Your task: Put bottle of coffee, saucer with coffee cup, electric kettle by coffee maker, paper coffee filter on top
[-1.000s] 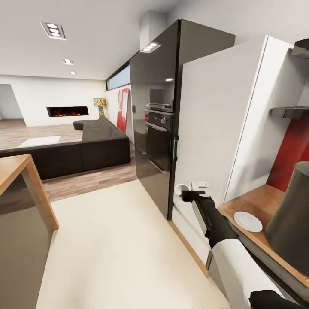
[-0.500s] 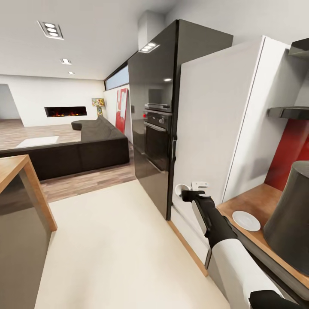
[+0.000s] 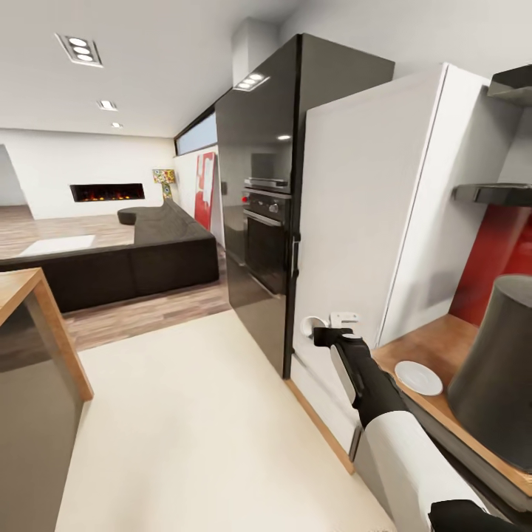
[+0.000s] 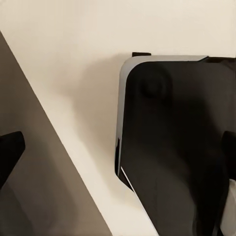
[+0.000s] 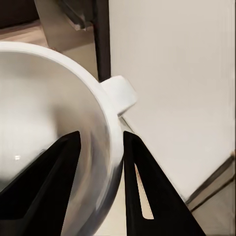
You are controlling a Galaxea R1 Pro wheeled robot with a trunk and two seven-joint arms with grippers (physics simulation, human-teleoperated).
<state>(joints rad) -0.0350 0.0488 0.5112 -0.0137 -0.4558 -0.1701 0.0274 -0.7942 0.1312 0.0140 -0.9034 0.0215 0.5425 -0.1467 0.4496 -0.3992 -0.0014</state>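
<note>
Item: coffee cup (image 5: 54,132), rim pinched between the right gripper (image 5: 98,147) fingers, carried off the kitchen countertop (image 3: 436,347), presumably bound for the saucer (image 3: 418,377) beside the coffee maker (image 3: 499,377). Left gripper: state indeterminable.

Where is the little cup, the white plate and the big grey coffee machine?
cup (image 5: 54,123): right wrist view, on its white rim, held by the right pincer.
plate (image 3: 418,377): head view, on its flat middle.
coffee machine (image 3: 499,369): head view, on its dark grey side.
</note>
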